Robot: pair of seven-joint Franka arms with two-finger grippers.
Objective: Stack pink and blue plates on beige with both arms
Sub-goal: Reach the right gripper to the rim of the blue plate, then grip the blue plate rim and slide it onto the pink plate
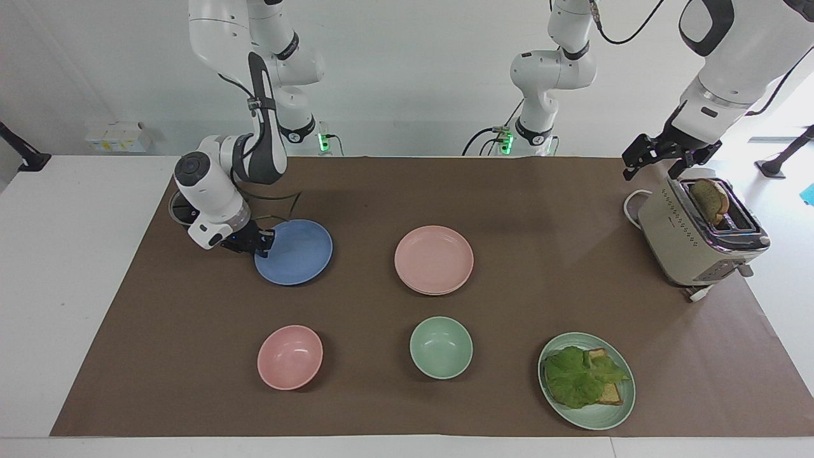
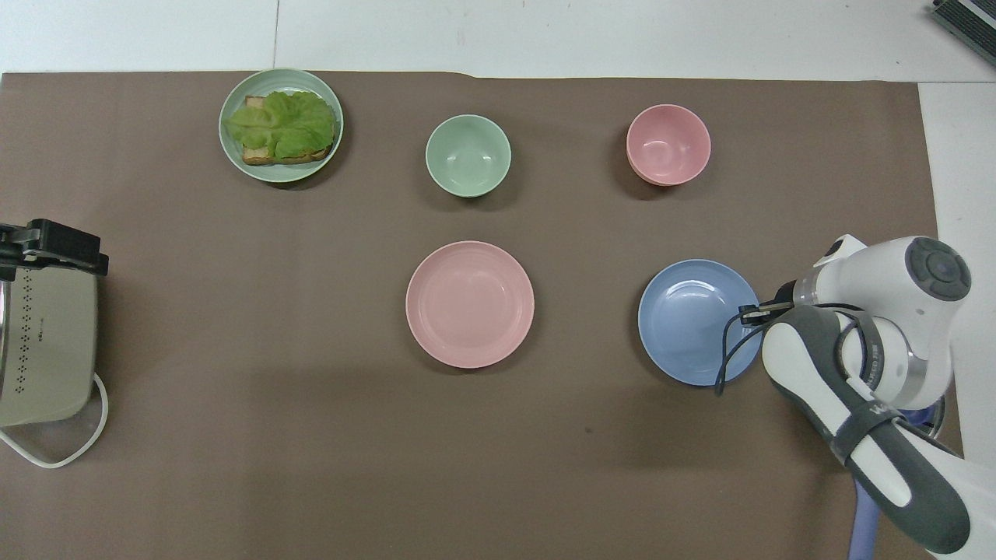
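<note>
I had the right hand [image 1: 264, 243] low at the rim of the blue plate [image 1: 296, 252], clamped on the edge toward the right arm's end of the table [image 1: 76, 267]. The pink plate [image 1: 434, 257] sat mid-table on a beige plate [image 1: 427, 289] whose edge peeked out beneath it, well apart from the blue one. My left hand [image 1: 661, 159] hung over the toaster [image 1: 693, 238], fingers spread wide, holding nothing.

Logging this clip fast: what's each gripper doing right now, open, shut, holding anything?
Right gripper: shut on the blue plate's rim.
Left gripper: open, holding nothing, waiting over the toaster.
</note>
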